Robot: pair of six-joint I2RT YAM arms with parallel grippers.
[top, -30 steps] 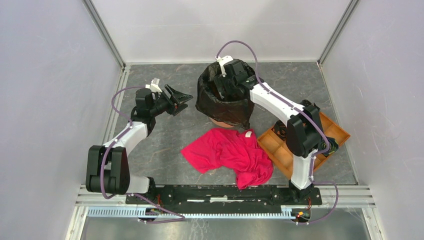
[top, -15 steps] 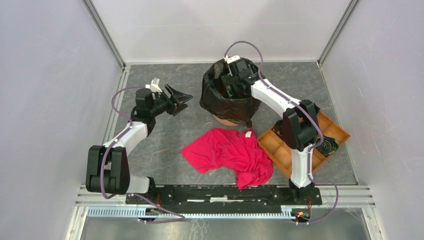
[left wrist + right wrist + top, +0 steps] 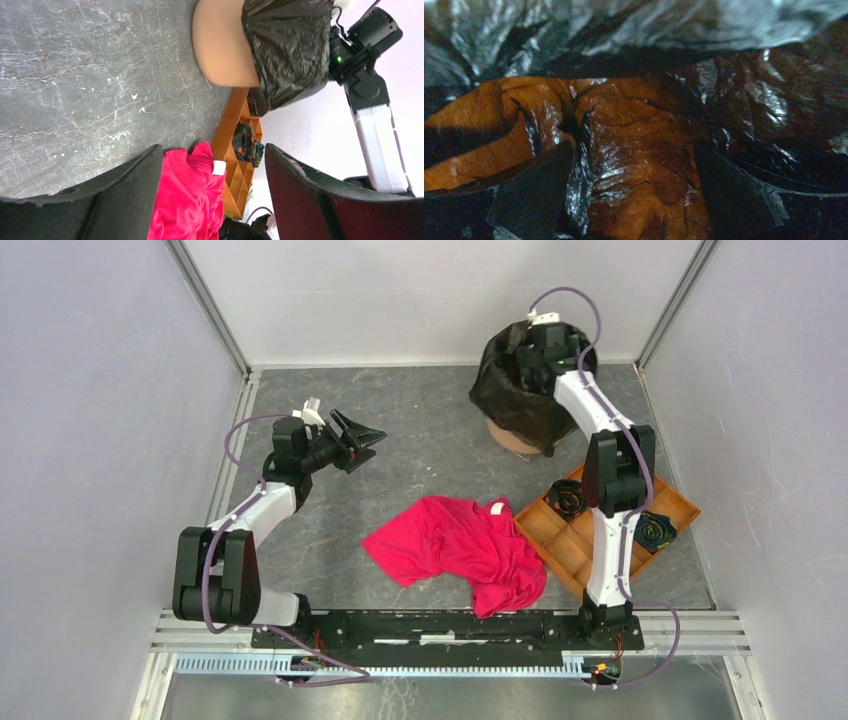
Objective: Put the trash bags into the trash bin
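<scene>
The trash bin [image 3: 515, 434] is a pale-orange bucket at the far right, close to the back wall. The black trash bag [image 3: 515, 400] lines it and drapes over its rim and sides. My right gripper [image 3: 532, 358] reaches down inside the lined bin. In the right wrist view it [image 3: 634, 165] is open, its fingers apart against wrinkled black film [image 3: 744, 100] with orange showing through. My left gripper [image 3: 366, 434] is open and empty above the floor at the left. The left wrist view shows the bin [image 3: 222, 45] and bag [image 3: 287, 47] large at the top.
A red cloth garment [image 3: 460, 545] lies at front centre. A brown compartment tray [image 3: 560, 540] with dark rolled items [image 3: 567, 497] sits at the right, beside the right arm. Walls close in the back and both sides.
The bin with its bag has slid right and back toward the far wall, with my right gripper inside it. The left arm has not moved.
</scene>
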